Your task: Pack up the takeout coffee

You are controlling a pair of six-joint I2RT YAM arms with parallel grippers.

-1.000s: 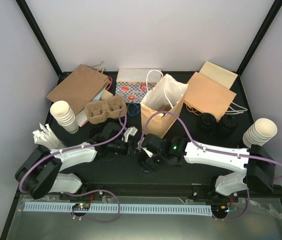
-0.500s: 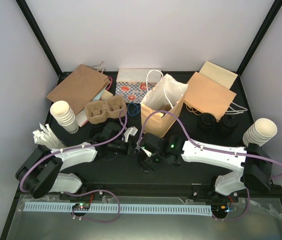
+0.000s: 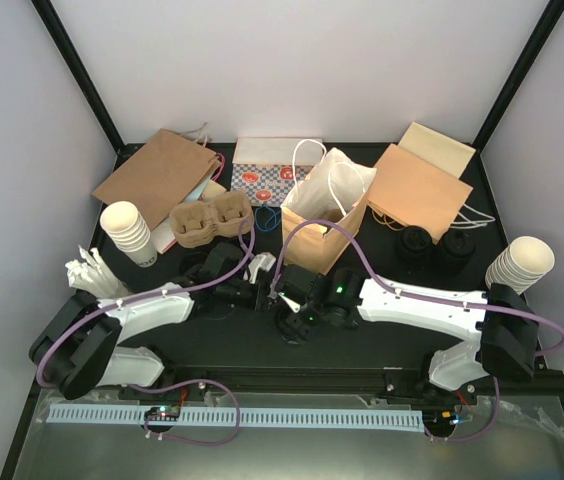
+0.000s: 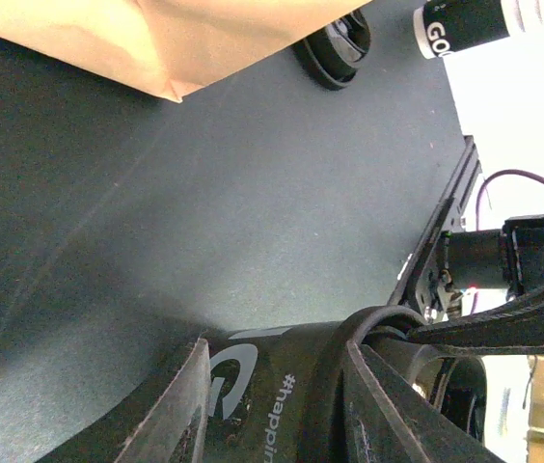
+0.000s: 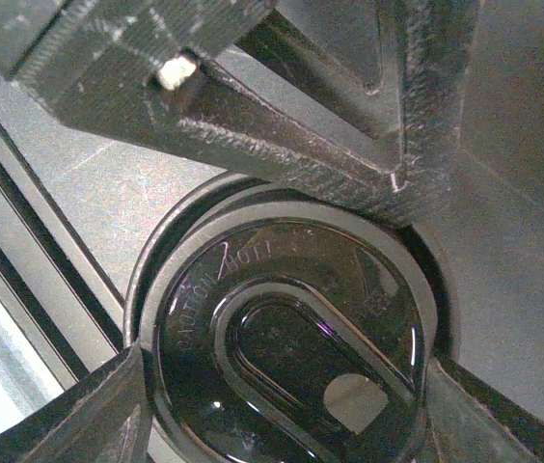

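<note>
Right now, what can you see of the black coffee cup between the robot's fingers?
The coffee cup is small, round and black, standing upright on the table near the open paper bag. Its glossy plastic lid shows raised CAUTION HOT letters, an oval dip and a sip hole. Pale printing marks its side. The left gripper's fingers are partly open beside its wall; the right gripper has fingers flanking the lid's rim.

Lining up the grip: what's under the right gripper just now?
A coffee cup, black lid up, sits between the right gripper's fingers. Its lid hides the cup's body and what is directly below it.
</note>
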